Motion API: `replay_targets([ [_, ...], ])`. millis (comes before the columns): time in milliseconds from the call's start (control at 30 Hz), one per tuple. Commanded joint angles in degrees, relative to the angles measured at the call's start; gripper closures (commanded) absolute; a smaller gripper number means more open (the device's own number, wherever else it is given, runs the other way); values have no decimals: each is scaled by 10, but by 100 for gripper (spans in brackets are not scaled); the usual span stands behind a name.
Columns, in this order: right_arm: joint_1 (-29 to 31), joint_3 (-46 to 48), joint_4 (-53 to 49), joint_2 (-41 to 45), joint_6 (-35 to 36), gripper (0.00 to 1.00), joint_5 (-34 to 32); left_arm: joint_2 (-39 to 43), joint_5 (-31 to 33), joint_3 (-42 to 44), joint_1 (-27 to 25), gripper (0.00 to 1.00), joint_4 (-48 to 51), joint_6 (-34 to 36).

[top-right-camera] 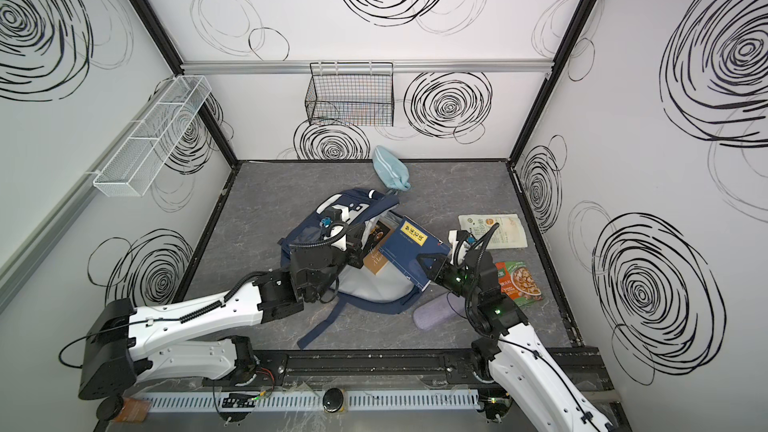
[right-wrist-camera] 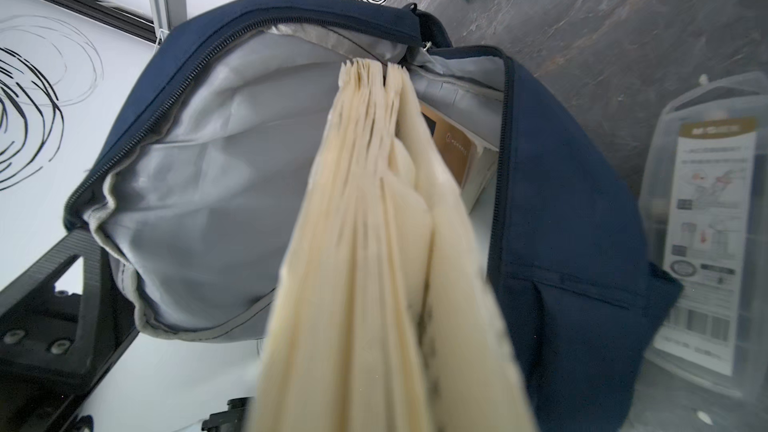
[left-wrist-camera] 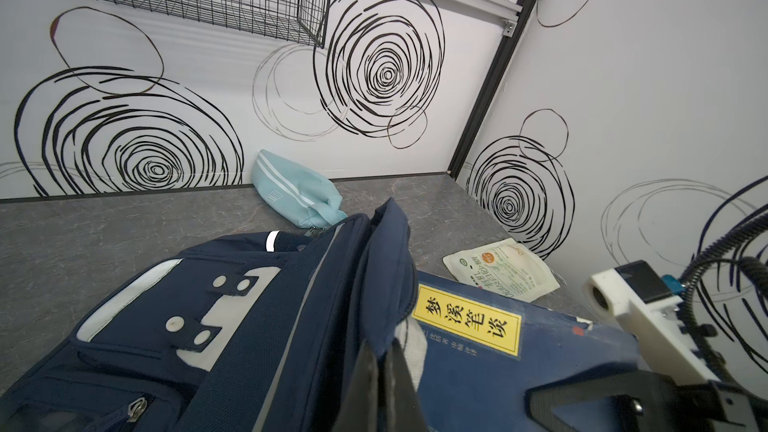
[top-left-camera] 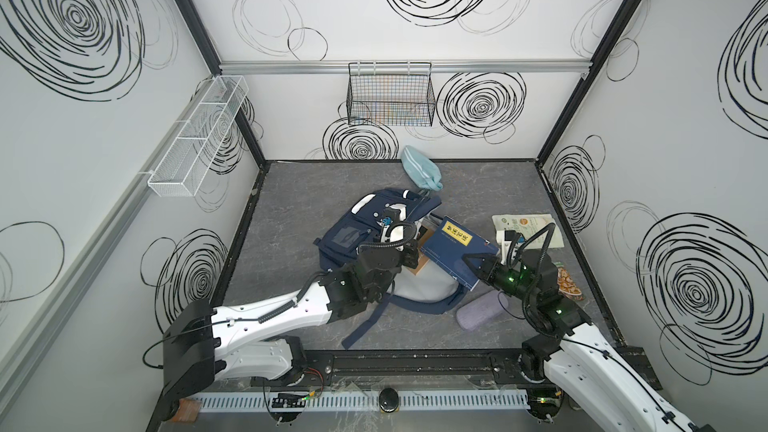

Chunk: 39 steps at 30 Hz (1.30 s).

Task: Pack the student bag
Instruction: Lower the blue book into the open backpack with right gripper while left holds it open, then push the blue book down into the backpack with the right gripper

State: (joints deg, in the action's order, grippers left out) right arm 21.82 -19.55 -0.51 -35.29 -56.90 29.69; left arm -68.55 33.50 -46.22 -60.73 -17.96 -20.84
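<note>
The navy student bag (top-left-camera: pixel 357 238) (top-right-camera: pixel 307 238) lies mid-table with its main compartment gaping, grey lining (right-wrist-camera: pixel 216 184) showing. My left gripper (top-left-camera: pixel 409 255) (left-wrist-camera: pixel 380 353) is shut on the navy edge of the opening and holds it up. My right gripper (top-left-camera: pixel 478 267) (top-right-camera: pixel 429 264) is shut on a blue book with a yellow label (top-left-camera: pixel 457 245) (left-wrist-camera: pixel 519 371). The book's far end is inside the bag's mouth, and its cream pages (right-wrist-camera: pixel 374 243) hide the right fingers in the right wrist view. A tan book (top-right-camera: pixel 376 261) (right-wrist-camera: pixel 451 147) lies inside the bag.
A light blue pouch (top-left-camera: pixel 419 168) sits by the back wall. A white packet (top-left-camera: pixel 528 226), an orange snack packet (top-right-camera: pixel 517 282) and a lilac case (top-left-camera: pixel 482 309) lie to the right of the bag. A clear plastic box (right-wrist-camera: pixel 706 222) stands beside it. A black wire basket (top-left-camera: pixel 390 97) hangs on the back wall.
</note>
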Motion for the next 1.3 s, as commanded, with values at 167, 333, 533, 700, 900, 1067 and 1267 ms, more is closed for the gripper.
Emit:
replay_targets([
  [167,116,-7,196,-91,-67,100,-60,-2,1,-51,-5,100,-58,-4],
  [333,166,-14,263,-170,-110,100,-67,-3,-1,-56,-5,100,-55,1],
  [533,197,-28,315,-253,-141,100,-83,-5,-3,-63,-7,100,-59,5],
  [700,210,-37,374,-322,-155,100,-85,-6,-22,-69,-10,100,-59,11],
  [900,216,-62,429,-406,-173,100,-64,-15,-23,-87,-13,100,-31,34],
  [1067,214,-87,432,-440,-150,100,-63,-13,-41,-89,-14,100,-29,62],
  [1267,204,-106,460,-500,-145,100,-28,-4,-53,-88,-15,100,-21,94],
])
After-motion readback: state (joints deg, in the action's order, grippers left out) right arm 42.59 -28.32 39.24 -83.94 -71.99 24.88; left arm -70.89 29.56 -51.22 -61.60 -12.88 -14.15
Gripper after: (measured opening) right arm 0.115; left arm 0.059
